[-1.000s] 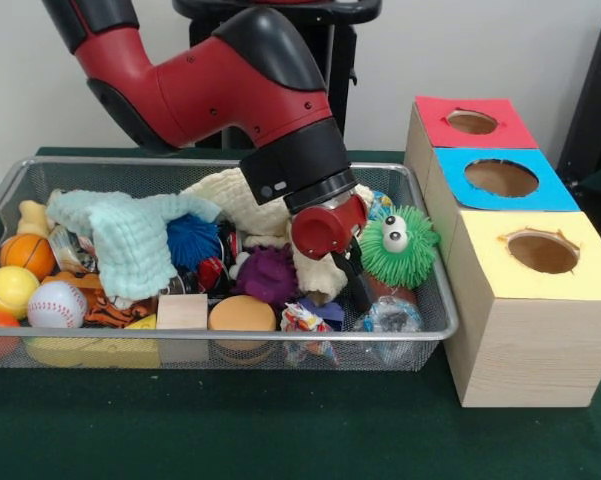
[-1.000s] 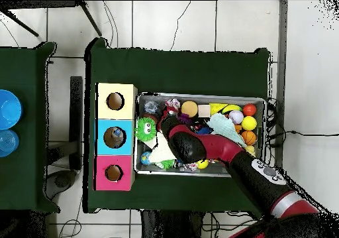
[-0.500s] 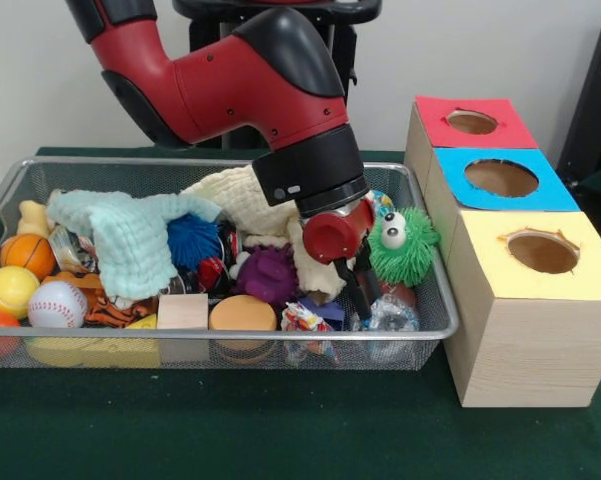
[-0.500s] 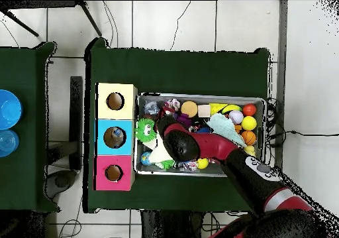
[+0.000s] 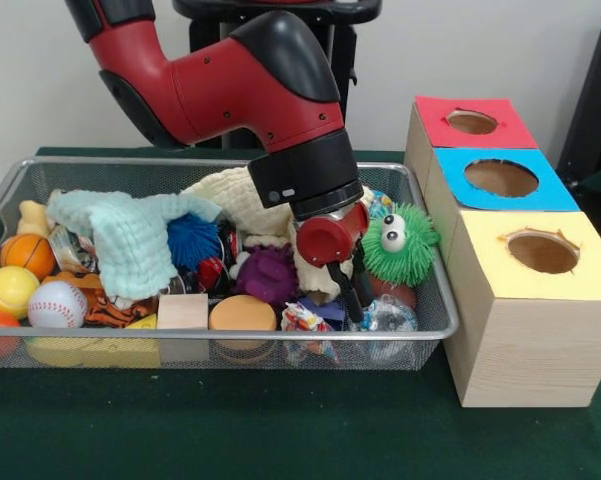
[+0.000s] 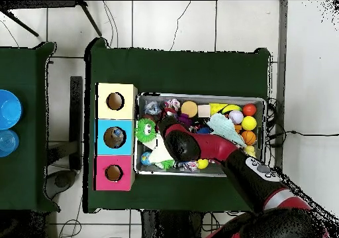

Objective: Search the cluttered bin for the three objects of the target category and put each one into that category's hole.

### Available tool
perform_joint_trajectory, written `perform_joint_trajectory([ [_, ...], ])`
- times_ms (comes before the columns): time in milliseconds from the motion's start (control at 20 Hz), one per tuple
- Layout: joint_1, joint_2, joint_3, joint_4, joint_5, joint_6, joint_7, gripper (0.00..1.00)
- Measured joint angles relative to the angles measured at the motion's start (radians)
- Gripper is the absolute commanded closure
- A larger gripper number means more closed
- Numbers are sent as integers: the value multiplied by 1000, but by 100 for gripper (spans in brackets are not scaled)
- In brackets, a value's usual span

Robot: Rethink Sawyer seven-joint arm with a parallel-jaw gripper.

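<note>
1. My tool (image 5: pixel 355 300) was down inside the bin (image 5: pixel 10 185), right beside the green fuzzy toy (image 5: pixel 398 245).
2. I couldn't tell its grip state.
3. A clear packet (image 5: pixel 385 318) lay just below that toy, touching the tool's tip.

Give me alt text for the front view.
A red robot arm reaches its claw into a wire bin of toys, beside a clear packet and a green fuzzy toy. Three wooden boxes with holes stand alongside.
</note>
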Motion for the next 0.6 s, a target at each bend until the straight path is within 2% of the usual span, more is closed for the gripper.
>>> perform_joint_trajectory([
  [200,1,6,-3,-4,0,0,0,0],
  [600,-19,79,-3,-30,0,0,0,0],
])
